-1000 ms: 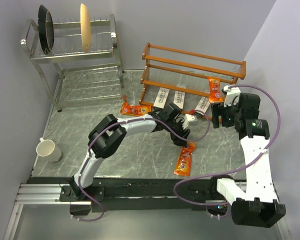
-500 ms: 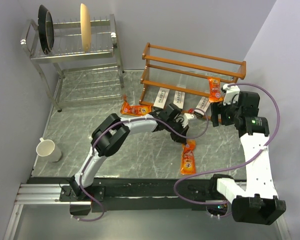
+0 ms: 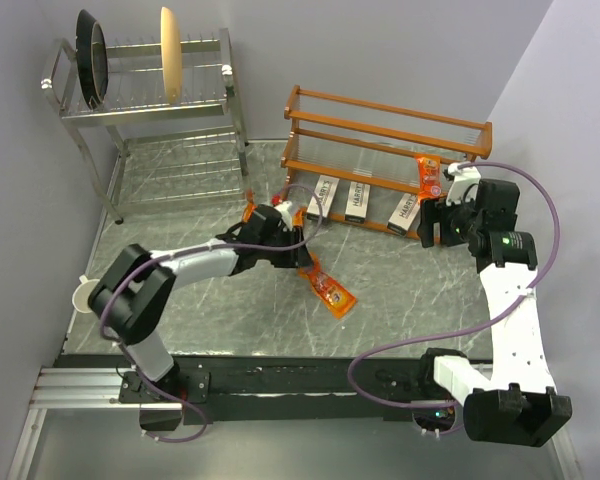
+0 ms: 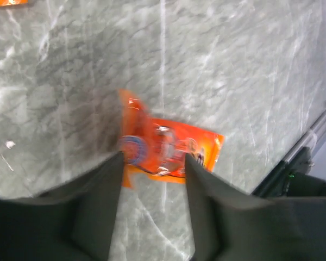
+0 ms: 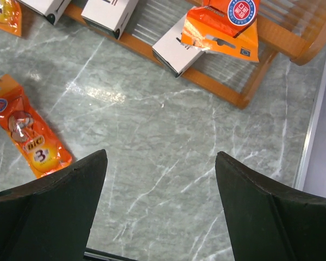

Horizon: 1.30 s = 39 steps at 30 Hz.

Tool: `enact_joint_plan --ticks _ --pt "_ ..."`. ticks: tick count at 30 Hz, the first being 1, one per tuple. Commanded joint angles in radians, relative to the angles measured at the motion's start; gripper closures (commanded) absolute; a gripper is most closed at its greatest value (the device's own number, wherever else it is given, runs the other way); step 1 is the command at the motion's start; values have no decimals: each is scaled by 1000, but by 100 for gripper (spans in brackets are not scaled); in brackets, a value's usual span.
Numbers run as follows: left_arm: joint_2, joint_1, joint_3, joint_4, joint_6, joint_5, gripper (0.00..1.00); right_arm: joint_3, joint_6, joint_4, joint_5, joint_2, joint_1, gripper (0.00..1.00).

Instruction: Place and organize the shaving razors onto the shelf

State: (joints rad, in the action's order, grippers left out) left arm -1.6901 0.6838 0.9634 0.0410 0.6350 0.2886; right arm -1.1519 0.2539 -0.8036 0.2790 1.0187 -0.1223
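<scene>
The wooden shelf (image 3: 382, 108) stands at the back. Three white HARRY'S boxes (image 3: 358, 200) lie side by side on its bottom tier, and one orange pack (image 3: 430, 178) leans on its right end. My left gripper (image 3: 288, 250) is open, low over the marble. A second orange pack (image 3: 329, 290) lies just past its fingertips, and in the left wrist view (image 4: 171, 152) it shows blurred between them. A third orange pack (image 3: 252, 213) lies behind the left wrist. My right gripper (image 3: 435, 228) is open and empty in front of the shelf's right end.
A steel wire dish rack (image 3: 150, 95) with a dark pan and a plate stands at the back left. A white mug (image 3: 92, 298) sits at the left edge. A wall runs close along the right arm's side. The mounting rail lies along the near edge.
My left arm has swung back left from the table's middle. The orange pack on the marble has shifted left and toward the shelf and has turned. The right arm has barely moved.
</scene>
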Motion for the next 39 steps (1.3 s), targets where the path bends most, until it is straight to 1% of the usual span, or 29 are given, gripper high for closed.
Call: enact_joint_plan --ticks 1,2,3,4,5,6,7,8,9,10,12,13,15,16,17,18,19,20,24,29,31,35,39 --pt "92 8 -6 11 5 -20 33 8 -30 41 22 -12 -4 13" --pt "113 8 -3 -4 -38 28 30 8 -27 37 20 -15 -4 13" --pt "142 7 11 -38 -84 44 26 14 -25 34 19 -17 -5 13" --pt "148 5 58 -100 -216 63 21 15 -21 32 16 -26 -4 13" --pt "152 3 92 -212 -303 79 18 20 -15 32 17 -29 -4 13" --pt "150 2 125 -277 -398 159 17 23 -15 35 17 -32 -4 12" --pt "135 -4 205 -336 -608 206 17 26 -13 35 17 -38 -5 12" --pt "126 -6 246 -472 -729 242 16 29 -8 37 22 -42 -4 12" --pt "100 -7 283 -530 -835 318 16 40 -5 41 25 -45 -5 12" --pt "84 -7 357 -591 -1059 346 16 44 -5 44 29 -52 -4 12" --pt "38 -9 412 -734 -1248 374 16 58 -1 55 49 -60 -5 12" --pt "24 -7 441 -763 -1391 380 16 63 -1 58 54 -69 -4 12" --pt "-18 -7 462 -826 -1539 394 16 73 -7 73 58 -72 -5 12" --pt "-37 -4 477 -842 -1649 391 16 75 -8 75 58 -71 -5 12" --pt "-55 -1 489 -854 -1694 388 16 70 -13 70 54 -71 -5 12" --pt "-104 2 504 -903 -1741 383 16 69 -13 67 54 -71 -5 12" --pt "-130 13 544 -917 -1811 373 16 69 -13 67 51 -74 -5 12" --pt "-157 16 563 -926 -1830 371 16 69 -5 64 46 -80 -5 12" --pt "-255 37 615 -882 -1867 333 16 73 -5 60 32 -94 -5 12" --pt "-345 74 692 -944 -1968 287 18 90 -16 66 46 -94 -5 12" --pt "-373 86 693 -955 -1998 262 19 87 -7 67 39 -89 -7 12" --pt "-393 97 664 -928 -2029 222 21 75 18 64 32 -77 -5 12" --pt "-422 102 667 -954 -2040 195 25 75 31 61 28 -72 -5 12"
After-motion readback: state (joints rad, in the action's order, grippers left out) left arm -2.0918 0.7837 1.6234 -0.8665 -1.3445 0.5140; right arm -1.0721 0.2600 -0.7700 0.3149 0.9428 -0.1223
